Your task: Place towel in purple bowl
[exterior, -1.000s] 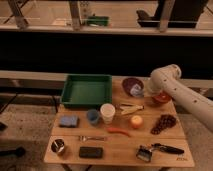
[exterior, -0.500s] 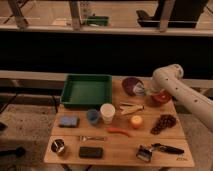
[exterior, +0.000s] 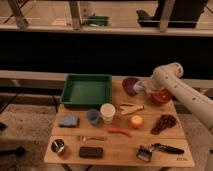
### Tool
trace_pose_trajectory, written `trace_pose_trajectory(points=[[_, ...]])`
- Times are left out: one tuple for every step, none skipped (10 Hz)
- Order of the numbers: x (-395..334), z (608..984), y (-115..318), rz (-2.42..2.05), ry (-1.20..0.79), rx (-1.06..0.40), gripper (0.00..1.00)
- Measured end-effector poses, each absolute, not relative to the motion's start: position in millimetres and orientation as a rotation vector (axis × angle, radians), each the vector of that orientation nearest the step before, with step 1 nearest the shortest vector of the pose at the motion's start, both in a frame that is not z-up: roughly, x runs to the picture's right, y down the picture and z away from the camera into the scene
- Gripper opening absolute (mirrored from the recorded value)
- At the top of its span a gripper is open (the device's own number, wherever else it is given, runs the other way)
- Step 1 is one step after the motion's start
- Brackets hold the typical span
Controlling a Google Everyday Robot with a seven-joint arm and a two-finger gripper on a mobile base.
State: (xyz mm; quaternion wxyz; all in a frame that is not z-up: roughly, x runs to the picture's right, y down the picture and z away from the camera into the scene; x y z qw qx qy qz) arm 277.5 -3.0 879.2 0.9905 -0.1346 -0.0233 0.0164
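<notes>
The gripper [exterior: 141, 88] is hanging just beside the right rim of the purple bowl [exterior: 131, 85], at the far right part of the wooden table [exterior: 120, 148]. A pale bundle, most likely the towel [exterior: 138, 88], is sitting at the gripper's tip and overlapping the bowl's rim; whether the jaws are clamped on it I cannot tell. The white arm [exterior: 185, 96] is reaching in from the right and bending down over a red bowl [exterior: 161, 96], which is lying right of the purple bowl and partly hidden under the wrist. That approach looks chosen to come over the rim from the nearer side.

To the left of the purple bowl, the green tray [exterior: 87, 90] is standing close, with only a narrow strip of table between them. In front of the purple bowl a white cup [exterior: 107, 113], a small blue cup [exterior: 92, 116], an orange fruit [exterior: 136, 121] and a bunch of dark grapes [exterior: 163, 123] are lying well apart from it. Behind the purple bowl the table's far edge is close, so open room is mostly above and toward the front. The task looks nearly finished: the towel seems to need only a short shift leftward before release.
</notes>
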Motion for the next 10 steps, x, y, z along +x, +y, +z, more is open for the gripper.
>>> trace_pose_trajectory(points=[[268.7, 881.4, -7.9, 0.023, -0.054, -0.263, 0.00], [259.8, 884.0, -11.8, 0.024, -0.067, -0.262, 0.00], [247.3, 887.9, -18.7, 0.024, -0.094, -0.258, 0.00], [252.0, 888.9, -21.6, 0.026, -0.102, -0.248, 0.00], [249.5, 891.0, -22.9, 0.025, -0.114, -0.243, 0.01], [245.4, 895.2, -25.9, 0.024, -0.125, -0.231, 0.06], [248.8, 900.1, -25.5, 0.023, -0.130, -0.221, 0.15], [254.3, 902.0, -26.9, 0.022, -0.143, -0.207, 0.26], [252.7, 904.0, -28.4, 0.017, -0.165, -0.198, 0.35], [245.5, 904.8, -34.1, 0.008, -0.183, -0.183, 0.48]])
